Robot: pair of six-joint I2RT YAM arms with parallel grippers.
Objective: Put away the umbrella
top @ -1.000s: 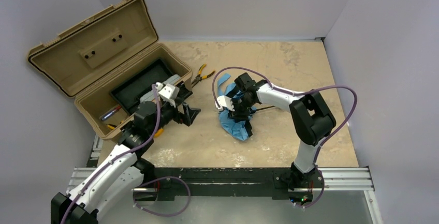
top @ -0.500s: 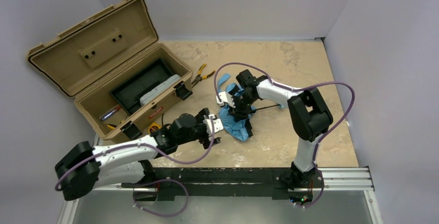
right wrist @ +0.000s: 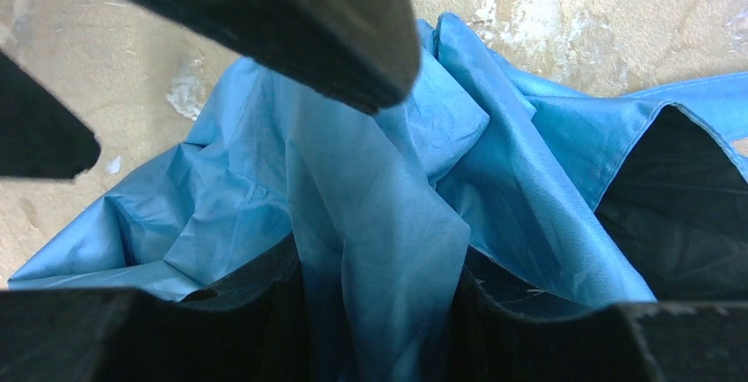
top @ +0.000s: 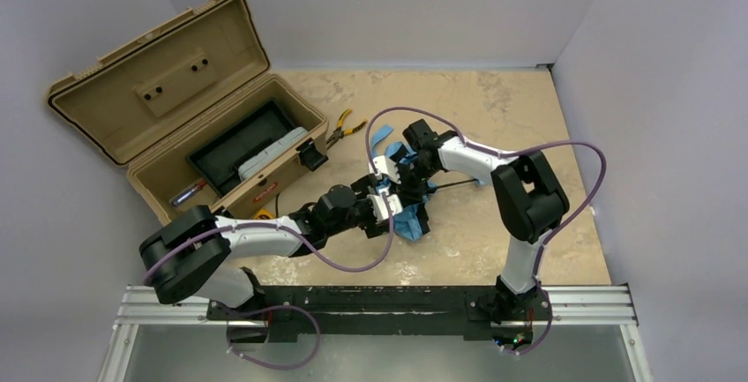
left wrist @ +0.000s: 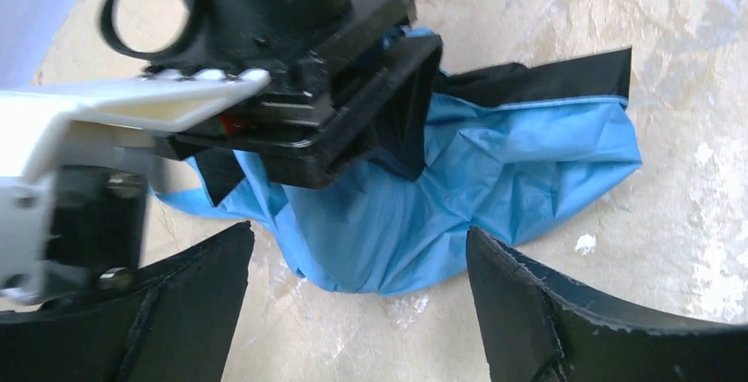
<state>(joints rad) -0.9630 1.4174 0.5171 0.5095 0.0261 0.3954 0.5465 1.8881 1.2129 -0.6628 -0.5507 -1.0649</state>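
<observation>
Right gripper [right wrist: 379,205] tight on umbrella [left wrist: 529,153], left gripper [left wrist: 353,241] agape; open toolbox [top: 238,195] with black tray [top: 238,144] inside.

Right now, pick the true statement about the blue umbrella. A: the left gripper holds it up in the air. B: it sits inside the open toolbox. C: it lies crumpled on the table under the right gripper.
C: the umbrella lies bunched on the table, the right gripper on its fabric; the left gripper stands open, short of it.
</observation>
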